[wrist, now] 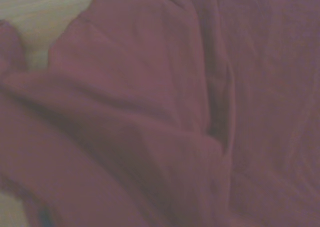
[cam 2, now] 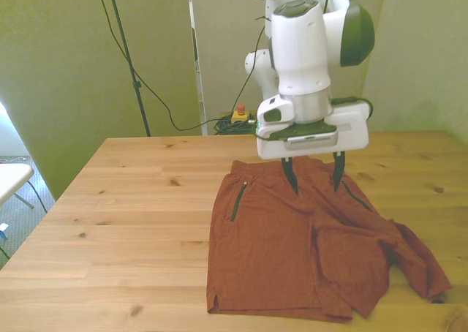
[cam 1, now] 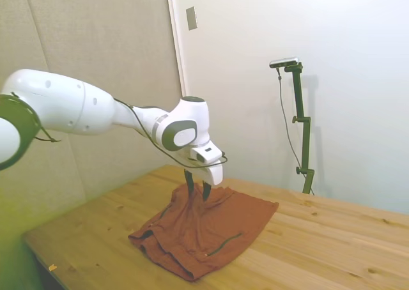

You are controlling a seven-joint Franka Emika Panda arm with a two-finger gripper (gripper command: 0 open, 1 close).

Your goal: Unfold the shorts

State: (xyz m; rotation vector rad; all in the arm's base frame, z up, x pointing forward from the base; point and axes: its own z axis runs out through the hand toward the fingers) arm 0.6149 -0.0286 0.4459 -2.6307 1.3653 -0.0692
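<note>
- Shorts (cam 2: 292, 251) — rust-brown, wrinkled soft cloth with dark pocket slits, lying on the light wooden table (cam 2: 124, 222); waistband toward the far edge, legs toward the near edge.
- Leg on the front view's left lies flat; the leg on the front view's right looks doubled over, its hem bunched near the table's near corner.
- White two-finger gripper (cam 2: 314, 177) points straight down over the waistband area, dark fingers spread apart and holding nothing; tips at or just above the cloth — contact unclear.
- Wrist view: only blurred folds of cloth (wrist: 165, 117).
- Key relation, as I judge it: the folded part lies nearer the camera and toward the front view's right of the gripper, so the next grasp belongs there.
</note>
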